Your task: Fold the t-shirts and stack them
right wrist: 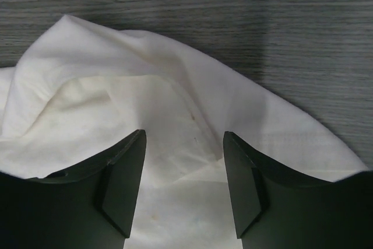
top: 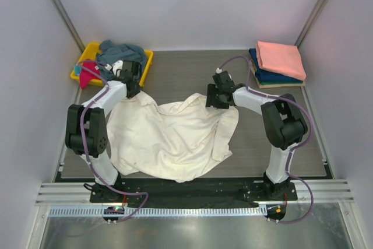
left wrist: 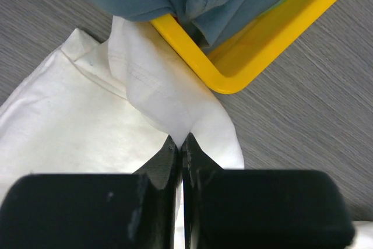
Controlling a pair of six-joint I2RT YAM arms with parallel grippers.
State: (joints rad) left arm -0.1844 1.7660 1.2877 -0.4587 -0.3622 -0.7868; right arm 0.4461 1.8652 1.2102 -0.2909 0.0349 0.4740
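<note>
While the cream-white t-shirt [top: 175, 135] lies rumpled on the tabletop [top: 192, 68] just beside the yellow bin [top: 149, 61], the left pincer [left wrist: 182, 141] is pressed together on a fold of its cloth at the bin's corner. Farther from the bin, the right pincer [right wrist: 183, 135] hangs spread over the shirt's other edge, pinching nothing. A grey-blue tee [top: 125, 51] and a magenta tee [top: 88, 73] sit inside the bin. Well apart from it, a salmon-pink tee [top: 281, 58] lies folded on a navy tee [top: 274, 77].

Grey wood-grain table [top: 186, 74] w/ plain pale walls [top: 186, 4] round it.
</note>
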